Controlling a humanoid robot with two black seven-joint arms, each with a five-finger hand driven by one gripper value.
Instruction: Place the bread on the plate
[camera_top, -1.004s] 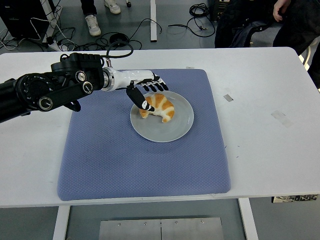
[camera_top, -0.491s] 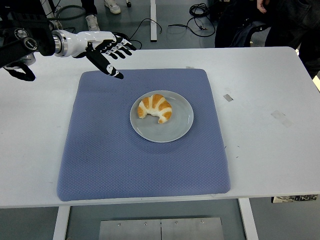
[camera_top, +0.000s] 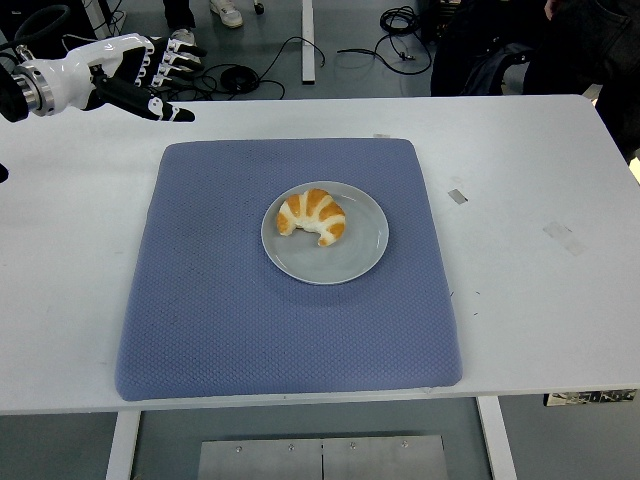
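Note:
The bread, a golden croissant with white stripes (camera_top: 313, 216), lies on the grey round plate (camera_top: 350, 258) in the middle of the blue mat (camera_top: 220, 300). My left hand (camera_top: 150, 75) hovers high over the table's far left corner, well away from the plate. Its black and white fingers (camera_top: 172, 113) are spread and hold nothing. The right arm does not show.
Bits of tape (camera_top: 565, 236) stick to the white table (camera_top: 540, 300) right of the mat. Cables (camera_top: 300, 50) and a person's feet (camera_top: 186, 48) show on the floor beyond the far edge. A dark-clothed person (camera_top: 540, 45) sits at the top right.
My left hand has let go of the croissant, lifted off the plate and pulled back left toward the far left corner. The croissant stays on the plate.

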